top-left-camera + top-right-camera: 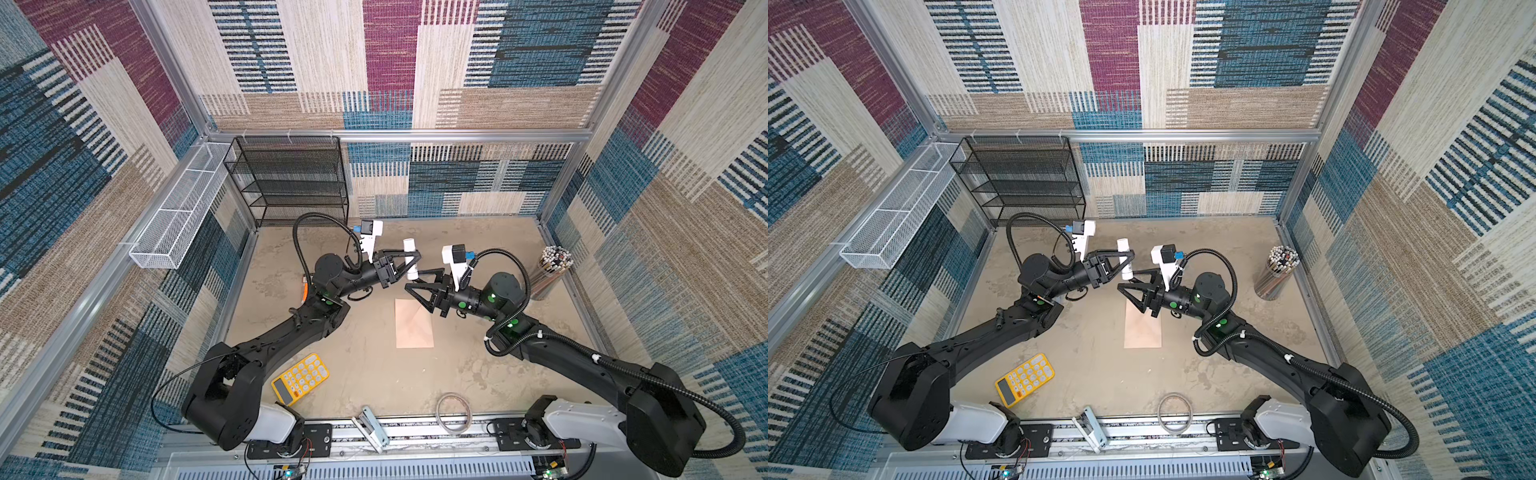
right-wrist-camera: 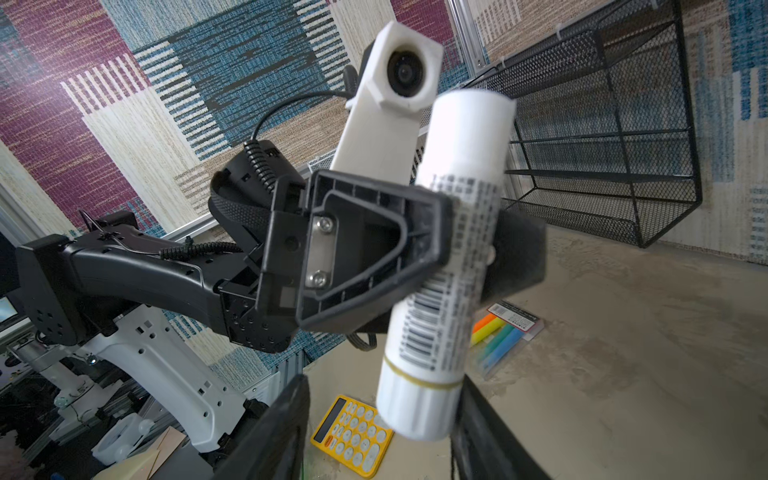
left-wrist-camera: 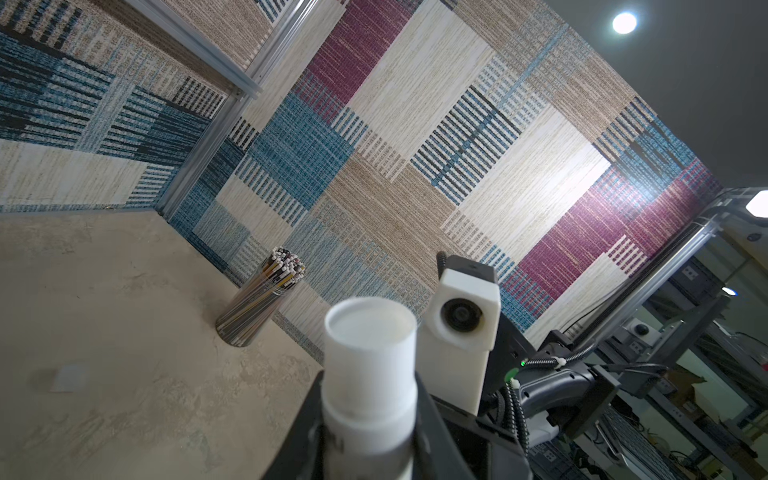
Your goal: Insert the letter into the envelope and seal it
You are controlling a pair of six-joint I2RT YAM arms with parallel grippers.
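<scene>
**Pincers meet in mid-air above the envelope point(image 1: 413, 328)**

Left gripper point(image 1: 409, 261) is up off the table point(image 1: 353, 332), its jaws pinching a white glue stick point(image 1: 409, 246) around the middle. The printed label and barcode are plain to see in the right wrist view. The stick stands nearly upright, leaning a little, and both its ends poke out past the fingers.

Right gripper point(image 1: 412, 279) is right there facing it, jaws spread. In the right wrist view the stick's lower end sits between those two black fingers, with daylight showing on one side. Whether the other finger touches it, I cannot tell.

Down below, the envelope lies flat near the middle of the table, pale peach, diagonal seams facing up. One corner is tucked under the right gripper's lower finger in both top views.

Off to the side, a yellow calculator point(image 1: 300, 377) lies near the front by the left arm. A cup of pencils point(image 1: 550, 270) stands at the right wall, and a black mesh shelf point(image 1: 291, 183) sits in the back corner.
</scene>
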